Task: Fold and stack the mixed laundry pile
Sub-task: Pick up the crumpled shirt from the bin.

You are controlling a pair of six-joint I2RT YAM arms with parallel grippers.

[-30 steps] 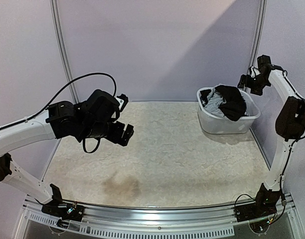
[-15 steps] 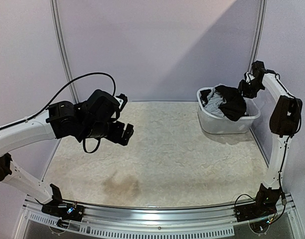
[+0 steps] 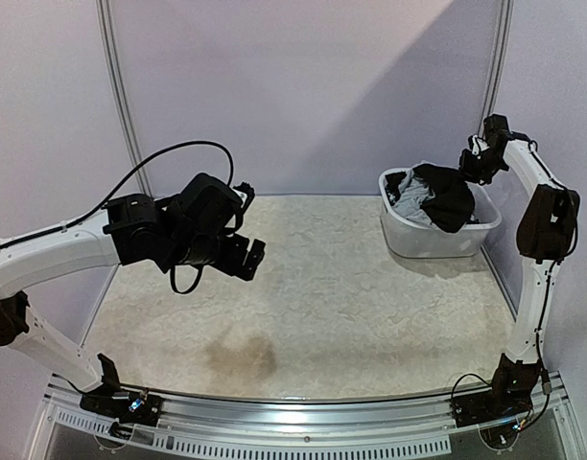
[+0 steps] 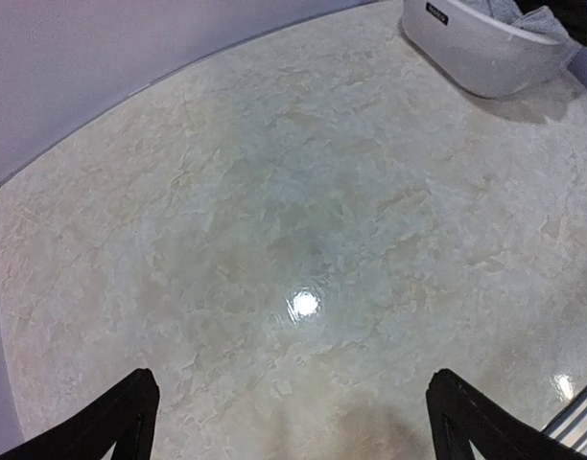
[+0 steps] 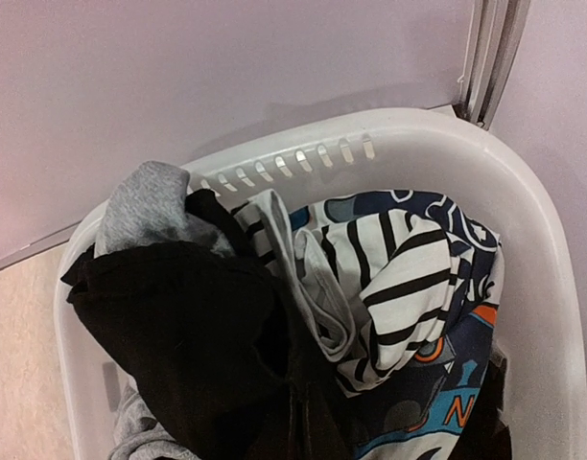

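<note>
Because the mixed laundry pile (image 5: 370,278) lies in the white basket (image 5: 538,240), the right claw (image 3: 469,163) hangs over its black garment (image 5: 178,316), pressed together; whether it pinches cloth I cannot tell. The left claw (image 4: 293,383) hovers spread over the tabletop (image 4: 303,192), likely awaiting a piece.

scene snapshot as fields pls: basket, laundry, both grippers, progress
basket: white plastic, far right of table
laundry: all in basket; in the right wrist view, black garment on top, grey top at left, printed piece at right
left gripper: open, empty, above bare table surface
right gripper: shut, at basket's right rim over the laundry; grip on cloth unclear
folded stack: none yet
</note>
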